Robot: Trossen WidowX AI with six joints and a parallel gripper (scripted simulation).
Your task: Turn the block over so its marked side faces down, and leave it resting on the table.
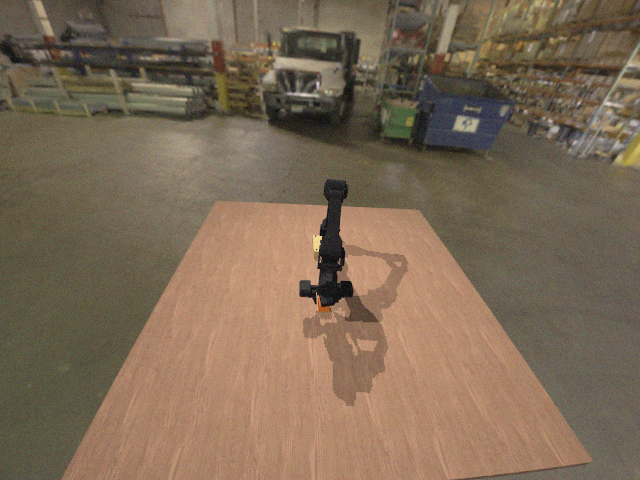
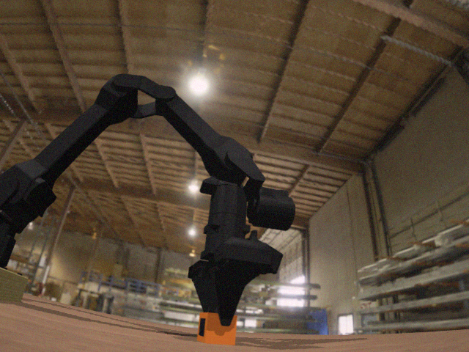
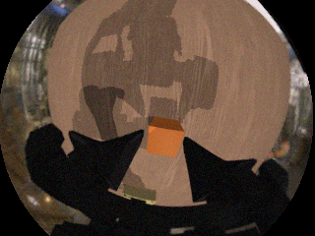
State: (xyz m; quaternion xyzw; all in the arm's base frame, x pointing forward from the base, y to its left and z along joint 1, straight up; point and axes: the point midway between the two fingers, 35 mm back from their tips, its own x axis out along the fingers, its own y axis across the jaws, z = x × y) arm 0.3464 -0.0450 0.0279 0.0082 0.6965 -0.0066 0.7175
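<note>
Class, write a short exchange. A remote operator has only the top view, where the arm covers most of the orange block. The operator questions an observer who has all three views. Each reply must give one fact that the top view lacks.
Operator: From above I see only a sliver of orange under the arm. Is the gripper around the block?
Observer: Yes. In the wrist view the block sits in the gripper, with a finger close on each side. I cannot tell whether they press it.
Operator: Where is the marked side?
Observer: In the exterior view a dark mark shows on an upright side face, the left of the two faces that view shows.
</note>
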